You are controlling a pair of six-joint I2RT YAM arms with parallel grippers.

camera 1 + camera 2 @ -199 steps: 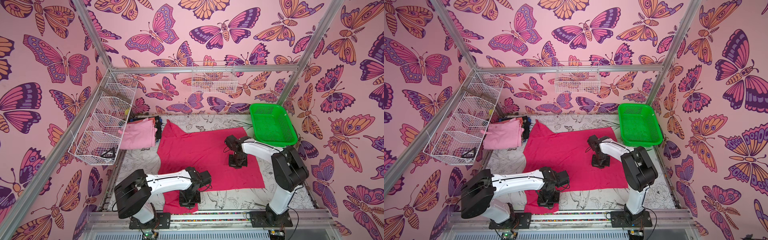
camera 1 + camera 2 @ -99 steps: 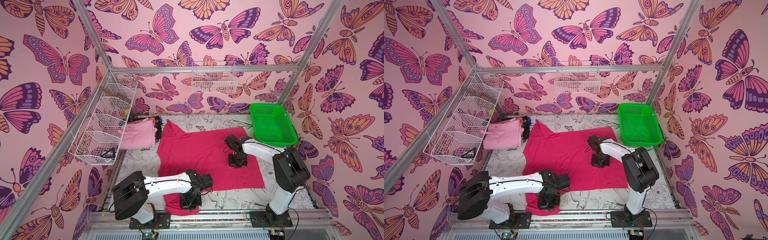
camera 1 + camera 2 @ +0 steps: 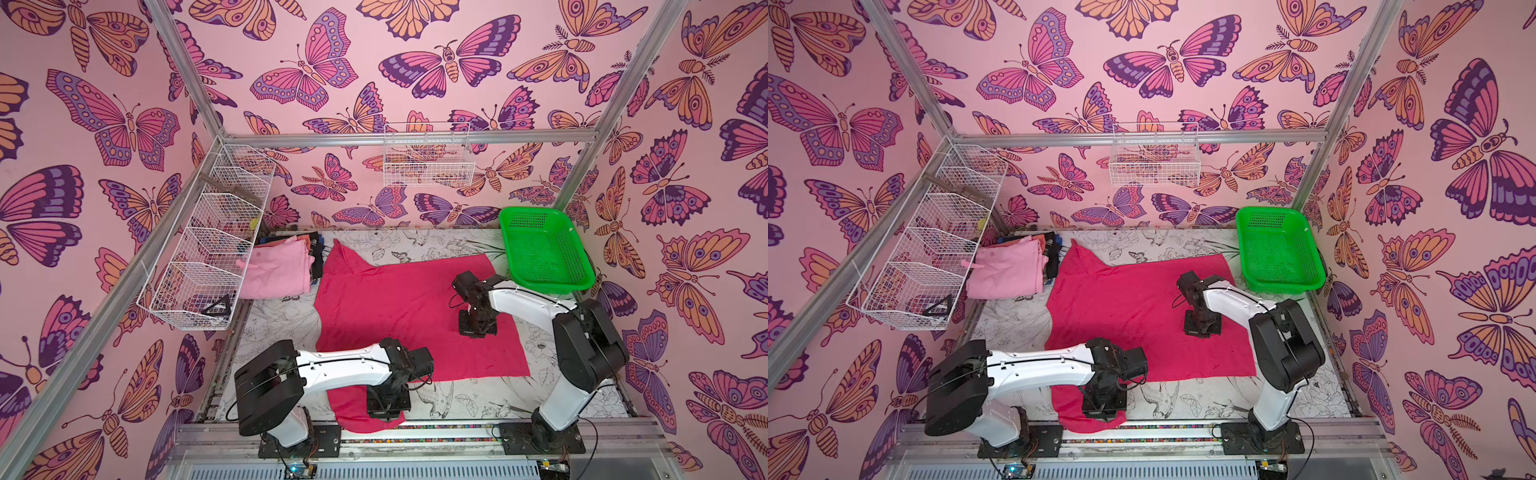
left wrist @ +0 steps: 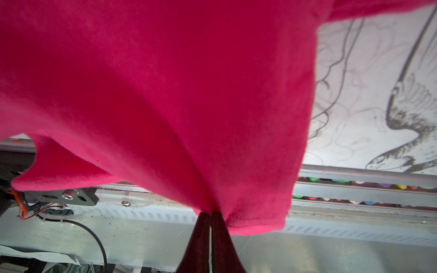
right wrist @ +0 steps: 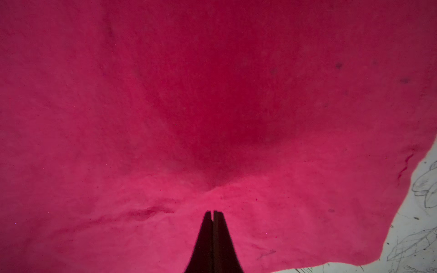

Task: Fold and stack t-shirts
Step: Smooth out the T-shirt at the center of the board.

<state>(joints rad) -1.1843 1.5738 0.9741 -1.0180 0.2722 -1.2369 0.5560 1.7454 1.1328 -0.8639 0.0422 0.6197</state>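
**Desk:** What has the left gripper (image 4: 210,214) got?

**Photographer:** Its jaws are all but shut, pinching a gathered edge of the crimson t-shirt (image 3: 407,299). In the last second it has drawn that flap slightly to the right.

**Desk:** And the right gripper (image 5: 214,212)?

**Photographer:** Closed on nothing, tips pressing the cloth mid-table, and it hasn't moved. This looks like spreading, with no fold begun.

**Desk:** Surroundings?

**Photographer:** A table (image 3: 457,401) printed with birds and leaves. The light pink t-shirt (image 3: 276,270) lies folded on a pile at the far left. A green basket (image 3: 552,286) sits far right, ringed by butterfly walls (image 3: 415,62).
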